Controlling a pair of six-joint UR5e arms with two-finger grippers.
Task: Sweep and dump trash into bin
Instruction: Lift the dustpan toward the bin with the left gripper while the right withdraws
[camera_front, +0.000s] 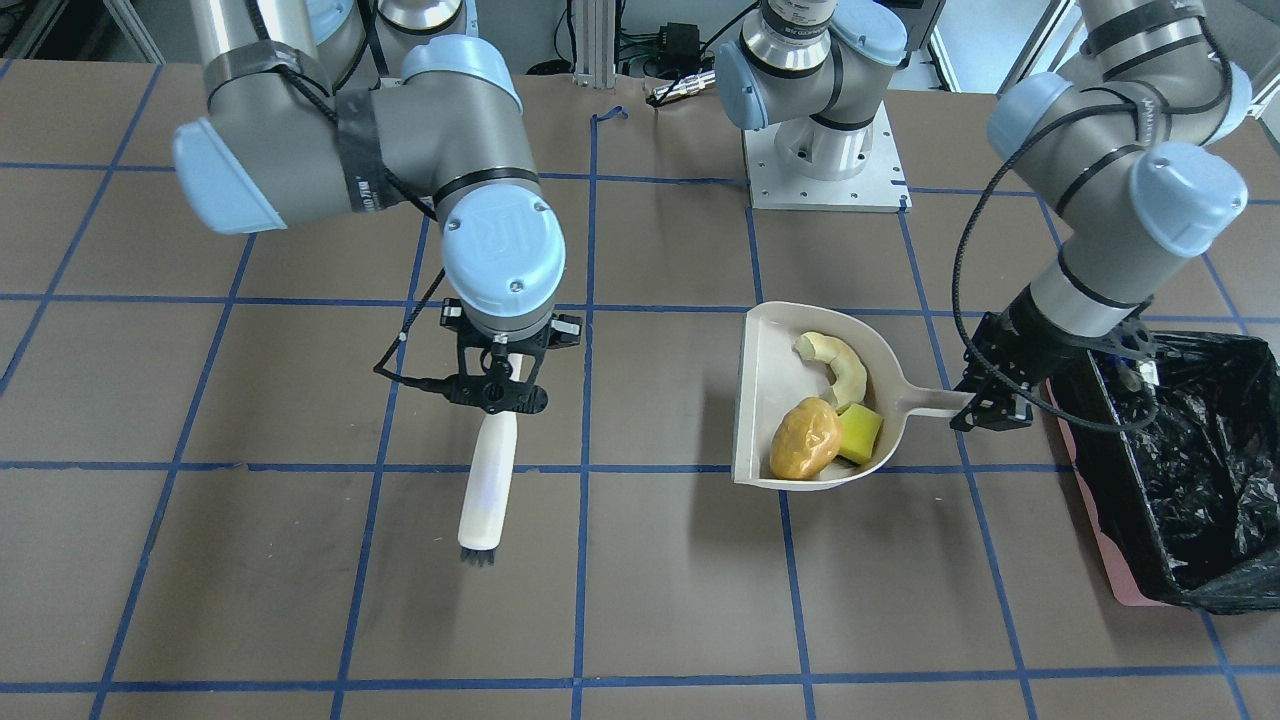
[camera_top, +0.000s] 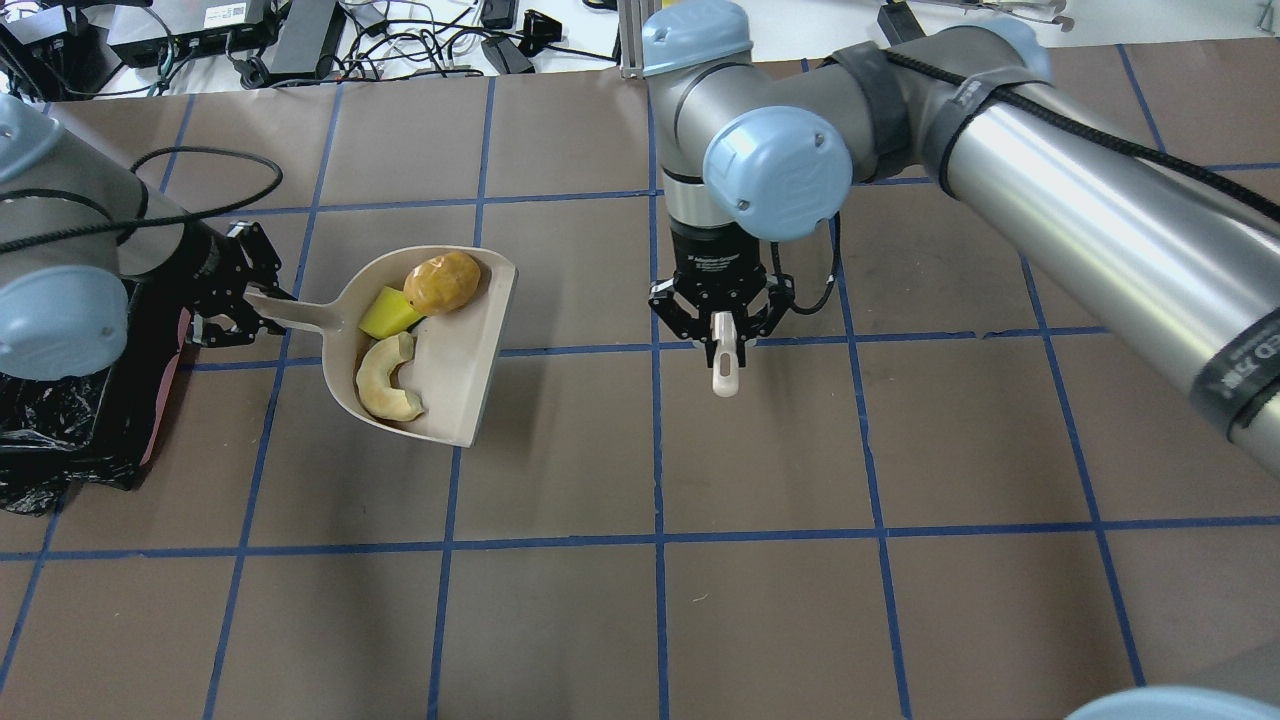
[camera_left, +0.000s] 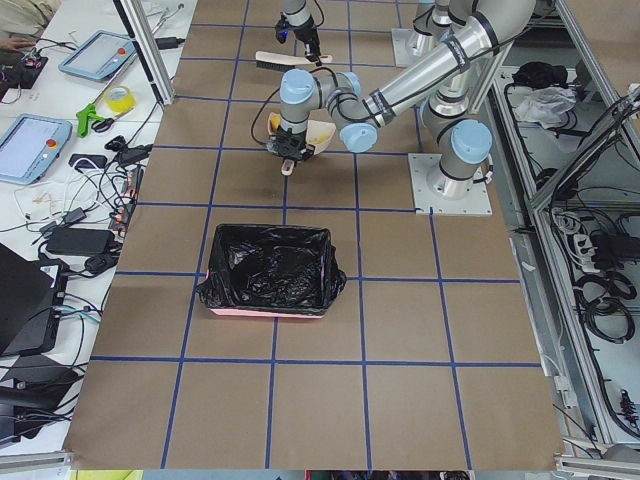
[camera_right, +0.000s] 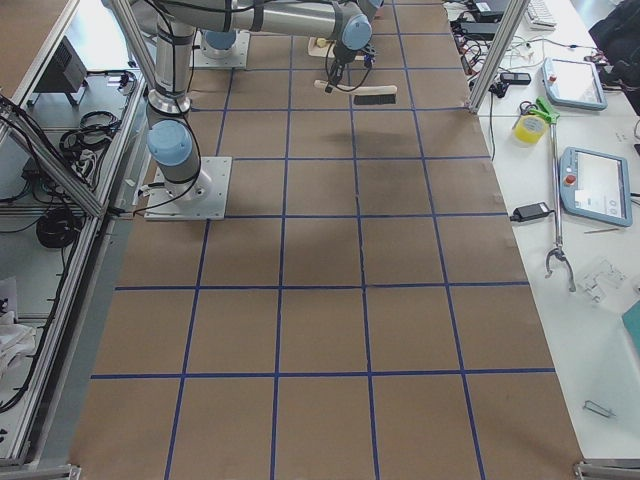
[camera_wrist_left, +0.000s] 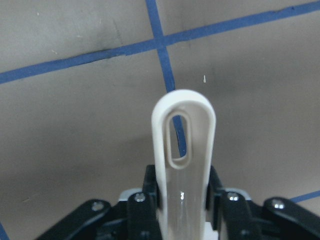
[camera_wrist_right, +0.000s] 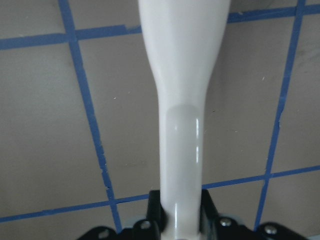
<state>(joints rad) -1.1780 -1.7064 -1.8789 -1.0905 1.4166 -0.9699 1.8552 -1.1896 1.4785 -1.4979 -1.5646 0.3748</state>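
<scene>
The beige dustpan (camera_front: 762, 400) holds all three trash pieces: an orange-brown lump (camera_front: 805, 438), a cream curved ring piece (camera_front: 840, 365) and a yellow-green wedge (camera_front: 862, 432). They also show in the overhead view: lump (camera_top: 442, 282), ring (camera_top: 385, 378), wedge (camera_top: 388, 315). My left gripper (camera_front: 990, 408) is shut on the dustpan's handle, right beside the pink bin with its black bag (camera_front: 1190, 470). The pan is short of the bin's rim. My right gripper (camera_front: 497, 385) is shut on the beige brush (camera_front: 488, 490), bristles down, about two grid squares from the pan.
The left arm's white base plate (camera_front: 825, 170) stands at the back of the table. Cables and electronics lie beyond the far table edge (camera_top: 300, 40). Blue tape lines grid the brown tabletop. The bin (camera_left: 268, 268) sits near the table's left end.
</scene>
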